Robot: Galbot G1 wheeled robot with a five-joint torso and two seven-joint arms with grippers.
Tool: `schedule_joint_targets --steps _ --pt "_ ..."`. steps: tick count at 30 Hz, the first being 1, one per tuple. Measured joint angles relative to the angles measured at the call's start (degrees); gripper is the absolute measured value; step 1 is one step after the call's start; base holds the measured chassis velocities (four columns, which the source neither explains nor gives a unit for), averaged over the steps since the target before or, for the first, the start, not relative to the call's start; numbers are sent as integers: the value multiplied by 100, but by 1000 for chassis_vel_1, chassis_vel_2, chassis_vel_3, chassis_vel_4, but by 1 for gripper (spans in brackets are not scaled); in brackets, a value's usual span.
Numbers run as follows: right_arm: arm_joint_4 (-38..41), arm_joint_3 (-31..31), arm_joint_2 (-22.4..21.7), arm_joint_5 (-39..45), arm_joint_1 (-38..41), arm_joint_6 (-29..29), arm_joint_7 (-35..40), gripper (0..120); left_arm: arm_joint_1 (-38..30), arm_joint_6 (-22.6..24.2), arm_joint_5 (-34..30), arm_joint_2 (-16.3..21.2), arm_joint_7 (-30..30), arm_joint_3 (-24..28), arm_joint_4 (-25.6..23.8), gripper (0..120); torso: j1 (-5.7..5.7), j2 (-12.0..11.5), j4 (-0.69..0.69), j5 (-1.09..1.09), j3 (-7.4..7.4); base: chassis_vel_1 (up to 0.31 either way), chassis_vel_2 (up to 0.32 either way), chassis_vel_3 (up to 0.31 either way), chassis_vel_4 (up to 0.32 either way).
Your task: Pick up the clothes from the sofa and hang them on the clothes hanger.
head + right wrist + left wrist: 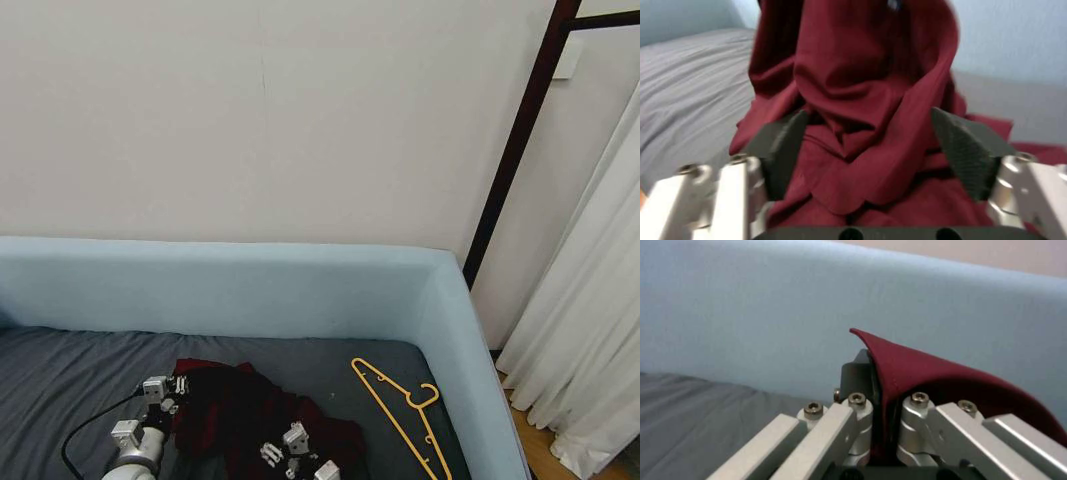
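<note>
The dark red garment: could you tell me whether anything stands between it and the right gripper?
Nothing visible does: the right gripper, fingers open, straddles a hanging fold of the dark red garment, whose edge the left gripper pinches.

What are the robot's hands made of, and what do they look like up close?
The left gripper and right gripper are two-fingered claws of bare silver metal bars joined by small bolts, with black fingertip pads, rough-textured on the right. A black cable loops beside the left arm.

Silver metal finger links [820, 425] fastened with hex-socket screws [919, 398]; black textured pads [967, 145]; black cable [72, 435] looping beside pale left wrist [135, 455].
</note>
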Motion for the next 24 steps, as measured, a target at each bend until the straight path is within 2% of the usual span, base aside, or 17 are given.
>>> schedule_joint_targets --steps 1,4,7,12,16,19,22,24 --pt "0 0 0 0 0 0 0 77 0 0 0 0 0 0 0 1 0 0 0 0 0 0 0 0 0" --pt "-264 176 179 374 31 -31 -167 90 77 0 -11 44 -3 -26 -163 1 0 0 0 0 0 0 0 0 0" --pt "-357 264 243 622 55 -87 -274 97 101 -5 -11 53 -3 -44 -215 1 0 0 0 1 0 0 0 0 0" --pt "-398 382 308 991 61 -282 -441 100 108 -22 -7 61 -3 -67 -239 1 0 0 0 0 0 0 0 0 0" --pt "-421 406 349 1178 36 -387 -548 93 108 -35 -14 81 -4 -94 -270 1 0 0 0 1 0 0 0 0 0" --pt "-608 426 439 1039 11 -362 -706 80 135 -42 -40 117 -42 -116 -322 1 0 0 0 1 0 0 0 0 0" --pt "-675 437 474 984 10 -335 -734 75 144 -44 -47 131 -53 -122 -339 1 0 0 0 1 0 0 0 0 0" --pt "-813 452 542 861 11 -320 -759 62 157 -47 -74 153 -66 -133 -373 1 0 0 0 1 0 0 0 0 0"
